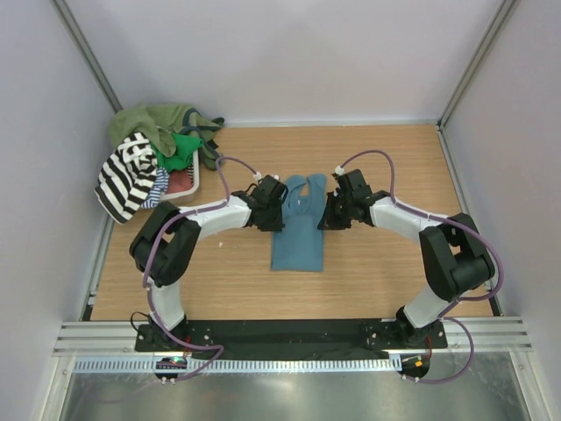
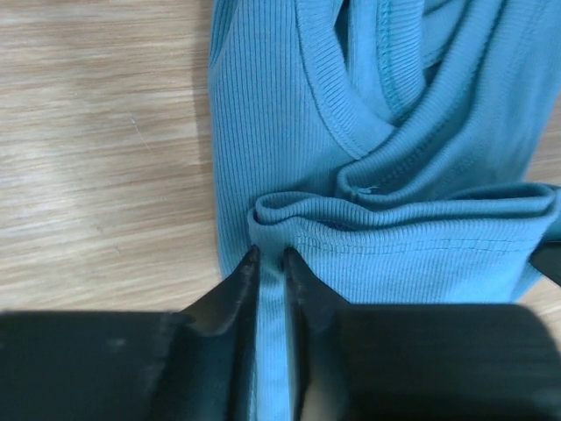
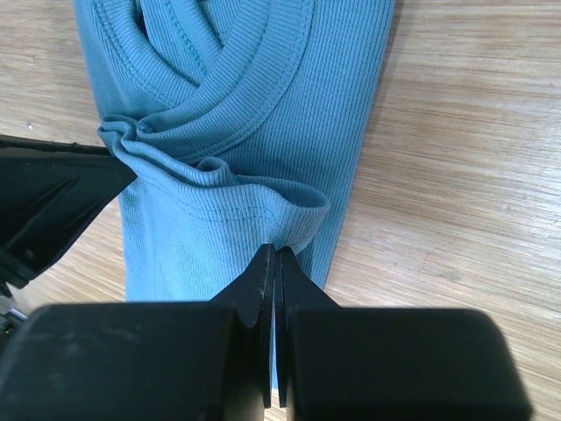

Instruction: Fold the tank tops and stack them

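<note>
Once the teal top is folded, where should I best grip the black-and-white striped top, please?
Probably the part hanging over the heap's near-left edge, pinched from above: that end of the striped top drapes free, while the far end lies against the olive top.

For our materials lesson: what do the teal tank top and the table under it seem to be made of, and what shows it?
The teal tank top looks like a soft rib-knit fabric, perhaps cotton or a blend, with a matte finish. The signs are its fine parallel ribs, stitched hems and limp folds. The table has a wood-look surface, possibly laminate, smooth with a slight sheen. Pale grain streaks run across it.
</note>
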{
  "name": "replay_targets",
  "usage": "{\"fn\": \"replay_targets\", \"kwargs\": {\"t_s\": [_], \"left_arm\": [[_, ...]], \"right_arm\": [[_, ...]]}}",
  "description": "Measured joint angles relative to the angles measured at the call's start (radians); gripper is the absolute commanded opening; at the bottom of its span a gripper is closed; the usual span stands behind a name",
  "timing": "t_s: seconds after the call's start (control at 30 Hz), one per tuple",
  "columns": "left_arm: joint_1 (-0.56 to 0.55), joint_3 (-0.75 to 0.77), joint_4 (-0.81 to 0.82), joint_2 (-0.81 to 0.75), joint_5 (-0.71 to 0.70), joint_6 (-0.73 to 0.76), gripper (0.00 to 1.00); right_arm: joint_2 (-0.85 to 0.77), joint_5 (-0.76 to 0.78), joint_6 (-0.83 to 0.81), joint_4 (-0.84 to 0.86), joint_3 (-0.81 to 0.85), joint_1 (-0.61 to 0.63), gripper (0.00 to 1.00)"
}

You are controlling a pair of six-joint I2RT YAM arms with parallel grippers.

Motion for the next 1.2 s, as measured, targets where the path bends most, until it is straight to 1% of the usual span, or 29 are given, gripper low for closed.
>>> {"fn": "replay_targets", "kwargs": {"t_s": [0.07, 0.13, 0.3, 0.6, 0.77, 0.97, 1.2], "left_arm": [[0.0, 0.0, -0.003, 0.008, 0.0, 0.001, 0.02], [-0.002, 0.001, -0.004, 0.006, -0.003, 0.002, 0.0], [-0.008, 0.0, -0.028, -0.032, -0.029, 0.006, 0.0], [-0.026, 0.0, -0.073, -0.207, -0.057, 0.009, 0.0], [-0.03, -0.001, -0.076, -0.251, -0.072, 0.009, 0.0], [-0.03, -0.002, -0.076, -0.224, -0.101, 0.018, 0.0], [-0.03, 0.002, -0.066, -0.064, -0.146, 0.029, 0.0]], "right_arm": [[0.0, 0.0, 0.0, 0.0, 0.0, 0.0, 0.01], [0.0, 0.0, 0.0, 0.0, 0.0, 0.0, 0.01], [0.0, -0.001, 0.0, -0.003, 0.002, 0.0, 0.01], [-0.047, -0.008, 0.0, -0.035, 0.022, 0.001, 0.01], [-0.067, -0.006, 0.0, -0.045, 0.046, 0.002, 0.01], [-0.06, 0.014, 0.0, -0.045, 0.048, 0.002, 0.01], [0.032, 0.059, 0.001, -0.028, 0.048, 0.002, 0.01]]}}
